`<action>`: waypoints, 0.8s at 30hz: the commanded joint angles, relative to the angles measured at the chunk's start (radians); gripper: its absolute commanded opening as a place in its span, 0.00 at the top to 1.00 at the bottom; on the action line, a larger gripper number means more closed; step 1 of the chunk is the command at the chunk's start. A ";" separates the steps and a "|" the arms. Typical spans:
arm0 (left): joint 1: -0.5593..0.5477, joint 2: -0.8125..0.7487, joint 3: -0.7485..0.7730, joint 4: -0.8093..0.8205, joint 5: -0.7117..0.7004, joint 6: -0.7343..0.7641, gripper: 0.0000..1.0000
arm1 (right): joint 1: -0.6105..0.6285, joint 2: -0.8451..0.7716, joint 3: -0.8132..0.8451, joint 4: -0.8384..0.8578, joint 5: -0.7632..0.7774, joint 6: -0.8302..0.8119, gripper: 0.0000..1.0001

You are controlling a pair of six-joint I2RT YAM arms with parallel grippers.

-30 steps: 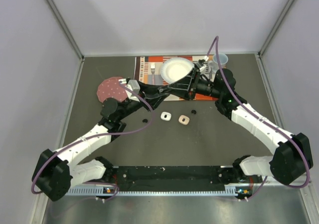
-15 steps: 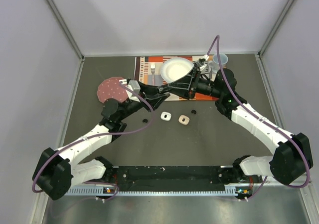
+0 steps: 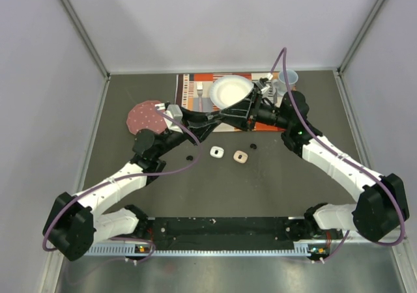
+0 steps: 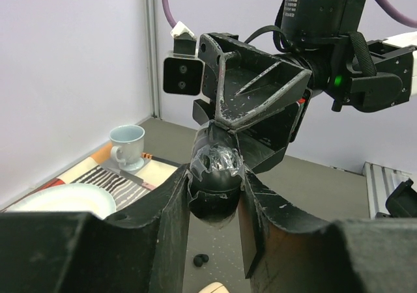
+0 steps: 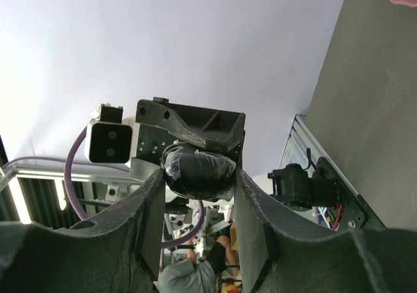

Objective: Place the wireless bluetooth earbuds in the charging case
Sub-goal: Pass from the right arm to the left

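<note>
Just in front of the plate (image 3: 229,90), raised off the table, the left gripper (image 4: 215,181) and right gripper (image 5: 199,176) both clamp the black charging case (image 4: 215,159) (its lid seems shut, though the view is poor). The black earbuds (image 3: 189,157) lie loose, nearer the arms than the plate, flanking the white case (image 3: 215,152) and pink case (image 3: 240,156), so that pair is not yet inserted. Since a second ago the arms have barely shifted, and the left fingers have tightened.
</note>
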 commanded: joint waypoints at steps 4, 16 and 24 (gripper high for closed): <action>-0.004 0.013 0.019 0.057 0.000 -0.013 0.57 | -0.001 0.010 -0.001 0.098 -0.014 0.026 1.00; -0.007 0.021 0.026 0.061 -0.003 -0.010 0.68 | -0.001 0.019 -0.012 0.129 -0.028 0.046 1.00; -0.010 0.024 0.034 0.061 0.005 -0.007 0.94 | -0.001 0.021 -0.003 0.097 -0.039 0.006 0.83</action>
